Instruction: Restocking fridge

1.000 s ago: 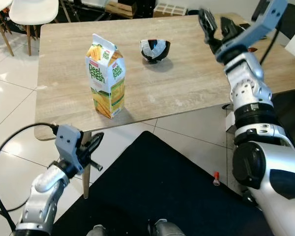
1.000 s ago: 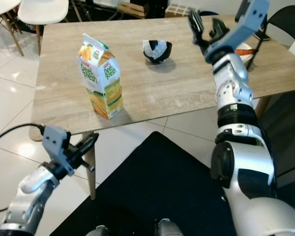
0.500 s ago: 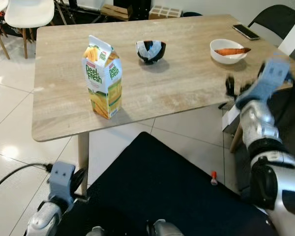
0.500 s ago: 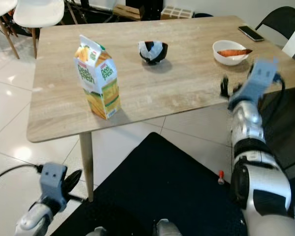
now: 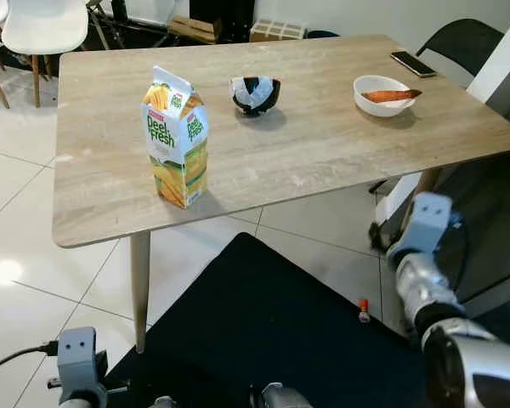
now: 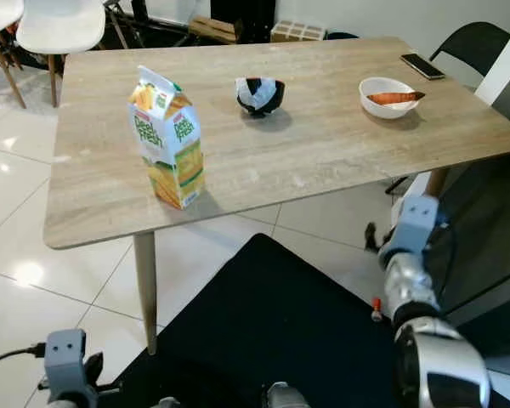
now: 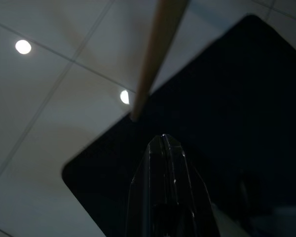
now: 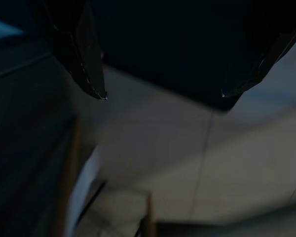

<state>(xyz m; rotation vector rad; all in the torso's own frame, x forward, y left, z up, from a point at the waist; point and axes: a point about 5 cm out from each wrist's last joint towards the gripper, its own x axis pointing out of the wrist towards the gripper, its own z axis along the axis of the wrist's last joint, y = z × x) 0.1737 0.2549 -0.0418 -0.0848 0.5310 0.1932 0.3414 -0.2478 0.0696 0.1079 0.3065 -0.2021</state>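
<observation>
A yellow and green juice carton [image 5: 178, 140] stands upright near the front left of the wooden table [image 5: 323, 136]. Both arms hang low, below the table top. My left gripper [image 7: 164, 137] is shut with nothing in it, and it points down at the black mat and a table leg [image 7: 153, 59]. My right arm [image 5: 418, 246] hangs beside the table's front right corner. Its gripper [image 8: 163, 95] is open and holds nothing, with its fingers spread wide over the tiled floor.
A black bowl [image 5: 255, 93] with a white pattern, a white bowl [image 5: 382, 92] holding a carrot, and a phone [image 5: 412, 64] lie farther back on the table. White chairs [image 5: 47, 21] stand at the far left and a black chair [image 5: 459, 38] at the far right. A black mat [image 5: 272, 314] and a small red-capped bottle [image 5: 364, 311] lie on the floor.
My right arm has dropped from above the table to beside its front corner. My left arm has sunk to the bottom edge of the view. The carton has stayed put.
</observation>
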